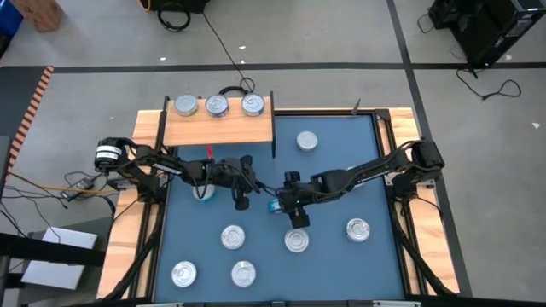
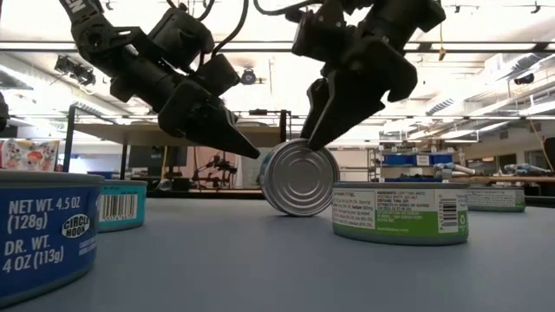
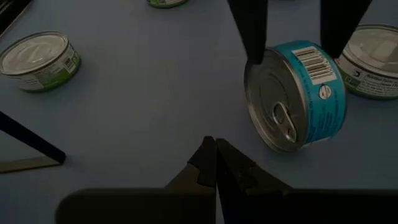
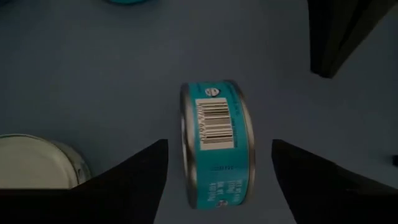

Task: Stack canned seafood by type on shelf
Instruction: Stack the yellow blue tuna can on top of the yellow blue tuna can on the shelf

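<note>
Standing on its rim at the middle of the high view, a small round teal-labelled tin (image 1: 274, 205) sits on the blue tabletop (image 1: 256, 170) between the shut left gripper (image 1: 241, 203) and the wide-open right gripper (image 1: 284, 207). At upper left, the light wooden shelf (image 1: 217, 128) carries three silver-lidded tins (image 1: 217, 105). In the low view, mid-frame, the right fingers (image 2: 323, 113) straddle the tin without clamping it. The right wrist view shows clear gaps on both sides.

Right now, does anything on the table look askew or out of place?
Yes: one teal-labelled can stands on its edge mid-table, lid facing sideways, while the other cans sit flat. The open right gripper straddles it; the shut left gripper points at it.
</note>
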